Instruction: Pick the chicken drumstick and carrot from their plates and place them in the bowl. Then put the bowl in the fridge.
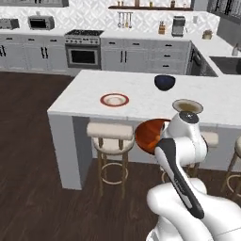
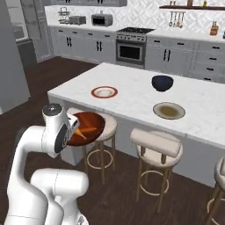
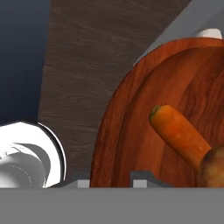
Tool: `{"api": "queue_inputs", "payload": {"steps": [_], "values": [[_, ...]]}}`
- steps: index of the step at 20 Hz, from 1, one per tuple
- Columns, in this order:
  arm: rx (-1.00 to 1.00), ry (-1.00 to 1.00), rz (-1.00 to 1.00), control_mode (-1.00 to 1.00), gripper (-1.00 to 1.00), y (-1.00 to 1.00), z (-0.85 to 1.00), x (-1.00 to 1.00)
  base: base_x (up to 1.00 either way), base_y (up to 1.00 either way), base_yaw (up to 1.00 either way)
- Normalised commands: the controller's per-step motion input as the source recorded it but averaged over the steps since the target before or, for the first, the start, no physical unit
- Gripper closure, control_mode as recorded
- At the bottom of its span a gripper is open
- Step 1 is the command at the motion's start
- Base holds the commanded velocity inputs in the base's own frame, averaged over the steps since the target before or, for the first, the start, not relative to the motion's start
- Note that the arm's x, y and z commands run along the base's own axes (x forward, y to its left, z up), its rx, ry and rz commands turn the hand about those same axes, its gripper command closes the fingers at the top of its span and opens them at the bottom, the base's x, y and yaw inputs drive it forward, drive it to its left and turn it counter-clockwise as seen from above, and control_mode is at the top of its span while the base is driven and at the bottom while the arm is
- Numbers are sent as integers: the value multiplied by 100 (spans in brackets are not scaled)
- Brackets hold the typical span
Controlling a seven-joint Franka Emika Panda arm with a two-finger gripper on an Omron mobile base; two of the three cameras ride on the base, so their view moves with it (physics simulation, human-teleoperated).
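Note:
My gripper (image 3: 111, 180) is shut on the rim of the red-orange bowl (image 3: 131, 122), held in the air in front of the island, level with the stool seats (image 1: 148, 134) (image 2: 88, 127). Inside the bowl lies the orange carrot (image 3: 179, 133) (image 2: 89, 130), with the golden-brown drumstick (image 3: 214, 168) against its lower end. On the island the red-rimmed plate (image 1: 114, 100) (image 2: 104, 92) and the grey-rimmed olive plate (image 1: 187, 106) (image 2: 169, 110) both lie bare. A tall grey panel (image 2: 11, 66) at the left edge may be the fridge's side; I cannot tell.
A dark blue bowl (image 1: 164, 82) (image 2: 162, 82) stands further back on the white island counter (image 1: 89, 92). Cushioned stools (image 1: 110, 132) (image 2: 156, 143) line the island's near side, close to the held bowl. Dark wood floor spreads to the left.

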Motion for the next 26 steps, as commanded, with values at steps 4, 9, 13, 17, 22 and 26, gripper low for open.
{"api": "queue_inputs", "payload": {"steps": [4,9,13,17,22,26], "values": [[0,0,0,100,100,0,0,0,1,87,78],[0,0,0,100,100,0,0,0,74,43,68],[0,0,0,100,100,0,0,0,100,20,27],[0,0,0,100,100,0,0,0,100,0,1],[0,0,0,100,100,0,0,0,100,11,-1],[0,0,0,100,100,0,0,0,97,93,-14]]}}
